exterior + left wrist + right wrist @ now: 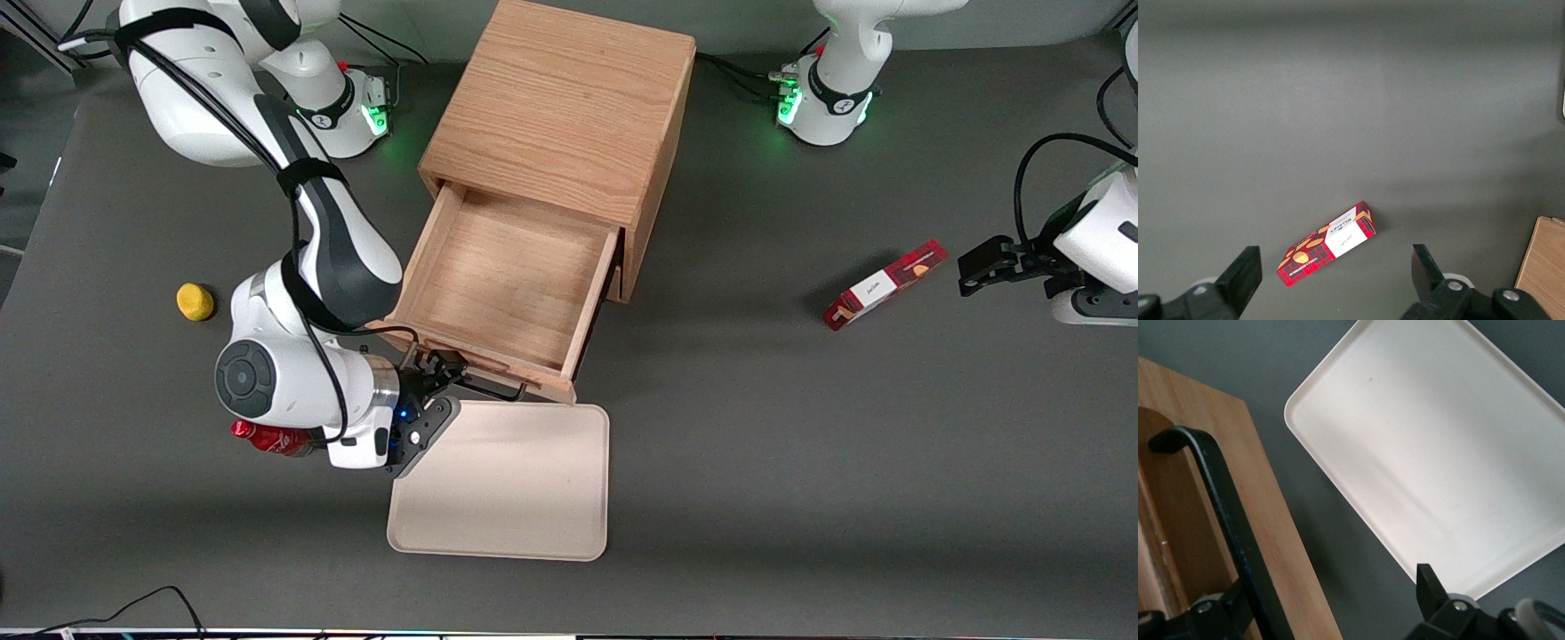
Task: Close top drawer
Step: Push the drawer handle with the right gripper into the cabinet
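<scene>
The top drawer (498,276) is pulled far out of the oak cabinet (569,107) toward the front camera, and its wooden box is empty. Its black wire handle (493,389) sticks out from the drawer front. My right gripper (444,378) is open at the drawer front, at the handle's end nearer the working arm. In the right wrist view the handle (1218,500) runs along the oak drawer front (1271,520) and passes close by one fingertip (1238,613). The gripper (1331,607) holds nothing.
A cream tray (507,480) lies on the table just in front of the drawer, also in the right wrist view (1431,453). A yellow object (195,301) and a red bottle (267,437) lie by the working arm. A red box (885,284) lies toward the parked arm's end, also seen in the left wrist view (1328,243).
</scene>
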{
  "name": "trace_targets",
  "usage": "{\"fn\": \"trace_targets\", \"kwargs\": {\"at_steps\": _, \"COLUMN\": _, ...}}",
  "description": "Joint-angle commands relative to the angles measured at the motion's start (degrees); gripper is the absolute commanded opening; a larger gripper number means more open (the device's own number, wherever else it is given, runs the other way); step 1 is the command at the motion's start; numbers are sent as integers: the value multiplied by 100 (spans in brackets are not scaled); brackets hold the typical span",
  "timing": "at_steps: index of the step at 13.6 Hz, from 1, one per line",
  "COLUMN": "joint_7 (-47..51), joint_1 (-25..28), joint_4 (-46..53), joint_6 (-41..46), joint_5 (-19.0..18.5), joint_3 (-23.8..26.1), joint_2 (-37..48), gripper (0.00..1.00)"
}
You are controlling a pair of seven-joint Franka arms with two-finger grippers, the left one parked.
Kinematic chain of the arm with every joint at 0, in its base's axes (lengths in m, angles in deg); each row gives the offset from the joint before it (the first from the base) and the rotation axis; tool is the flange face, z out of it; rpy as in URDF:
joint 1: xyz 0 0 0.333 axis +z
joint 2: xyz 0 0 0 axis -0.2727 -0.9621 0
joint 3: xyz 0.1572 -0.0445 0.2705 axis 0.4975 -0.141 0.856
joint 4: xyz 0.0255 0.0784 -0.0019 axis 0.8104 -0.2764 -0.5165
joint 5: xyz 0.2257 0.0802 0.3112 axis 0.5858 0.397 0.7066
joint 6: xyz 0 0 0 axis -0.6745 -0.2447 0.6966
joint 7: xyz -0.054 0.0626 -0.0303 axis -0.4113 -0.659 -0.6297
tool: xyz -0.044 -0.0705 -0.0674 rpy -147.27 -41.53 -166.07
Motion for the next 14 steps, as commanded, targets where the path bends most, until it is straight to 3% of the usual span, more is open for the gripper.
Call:
{"fn": "trace_targets", "kwargs": {"at_steps": 1, "joint_7": -7, "joint_1": 65, "joint_4": -557, "joint_6": -130, "joint_5": -108, "joint_3": -21, "joint_2": 397, "gripper": 100}}
{"fn": "trace_targets", "kwargs": {"at_steps": 14, "joint_7": 301, "joint_1": 337, "joint_4": -1664, "joint_6": -569, "joint_5": -117, "joint_3": -12, "joint_2": 1117, "gripper": 100}}
